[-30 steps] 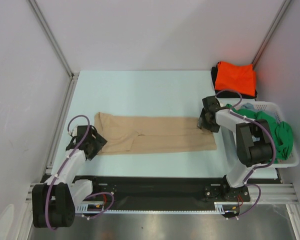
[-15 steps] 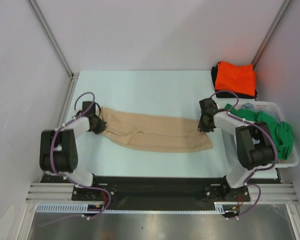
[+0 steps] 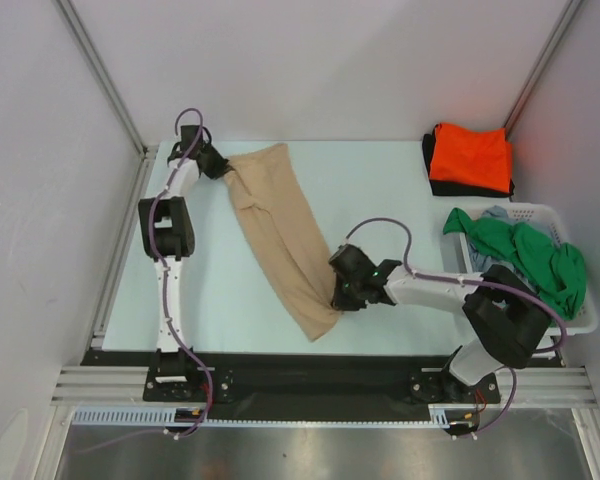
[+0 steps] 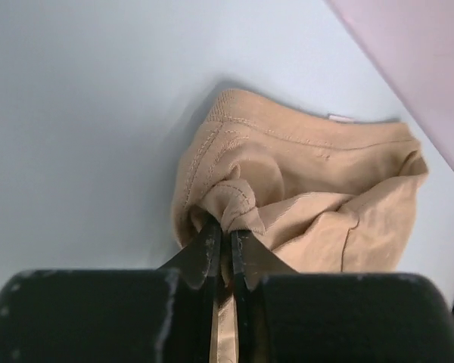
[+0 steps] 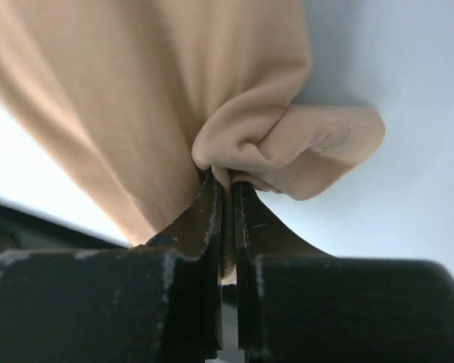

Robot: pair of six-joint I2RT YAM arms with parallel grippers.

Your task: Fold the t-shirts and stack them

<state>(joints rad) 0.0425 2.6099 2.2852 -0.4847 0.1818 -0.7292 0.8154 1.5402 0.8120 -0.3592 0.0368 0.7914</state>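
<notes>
The left gripper point(image 4: 222, 231) is pinching the bunched far-left end of the tan t-shirt point(image 3: 280, 235), jaws nearly together; the right gripper point(image 5: 225, 185) is clamping its near end likewise. The shirt is lying diagonally between them.

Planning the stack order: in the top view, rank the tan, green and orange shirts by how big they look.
1. tan shirt, stretched out long
2. green shirt, bunched in the basket
3. orange shirt, folded

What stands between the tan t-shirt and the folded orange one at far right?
Nothing visible. Left gripper and right gripper hold the tan t-shirt; only table separates it from the orange t-shirt. The basket sits nearer, to the side.
</notes>
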